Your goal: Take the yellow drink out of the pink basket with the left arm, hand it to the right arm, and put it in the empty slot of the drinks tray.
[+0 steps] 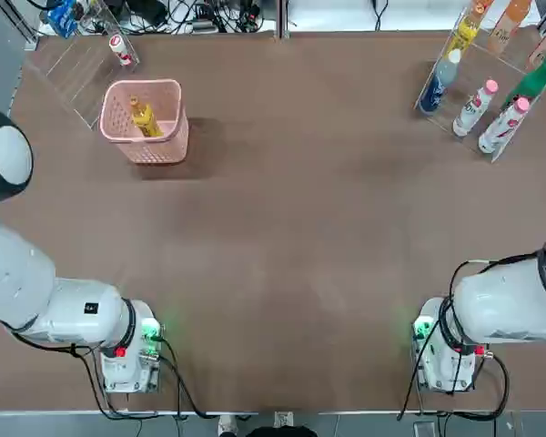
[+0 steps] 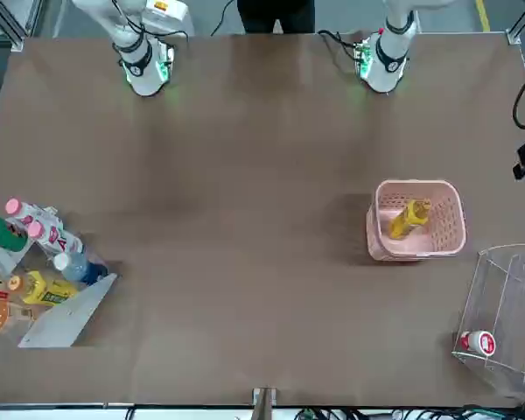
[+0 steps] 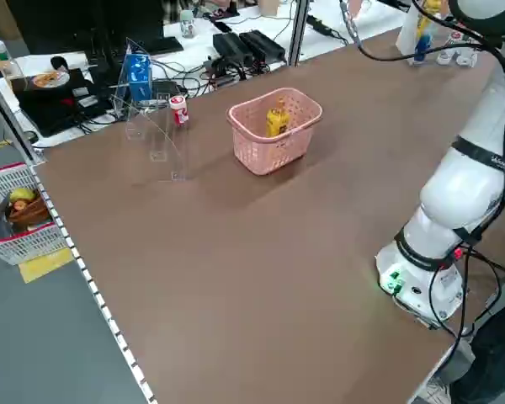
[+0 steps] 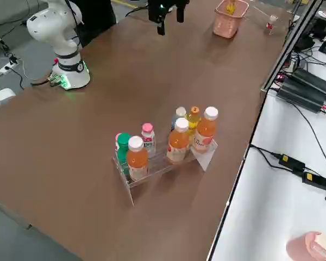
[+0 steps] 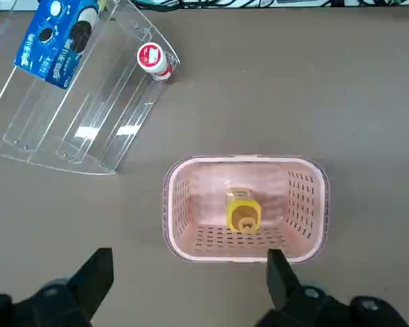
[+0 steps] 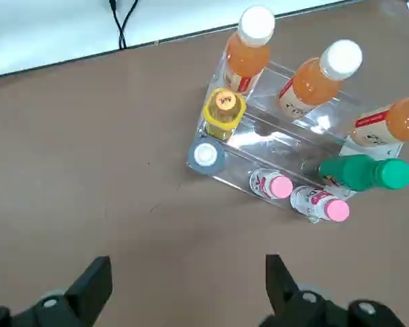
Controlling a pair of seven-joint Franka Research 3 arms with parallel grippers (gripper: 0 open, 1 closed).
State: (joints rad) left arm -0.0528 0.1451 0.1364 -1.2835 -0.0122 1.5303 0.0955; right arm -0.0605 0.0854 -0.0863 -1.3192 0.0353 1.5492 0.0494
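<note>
Yellow drink point(image 5: 244, 211) upright-ish in pink basket point(image 5: 247, 208); L pincer point(image 5: 189, 283) nearby, R pincer point(image 6: 189, 286) near tray point(image 6: 273, 146), both spread.

Glossy clear plastic rack point(image 6: 290, 139) on smooth tabletop point(image 6: 88, 204)

The basket wall hid the foot of the yellow drink bottle point(image 3: 277, 120) in the left side view. The blue carton point(image 5: 57, 37) was cut off by the left wrist view's top edge. The clear bottle rack point(image 1: 460, 114) ran past the top view's upper edge.
</note>
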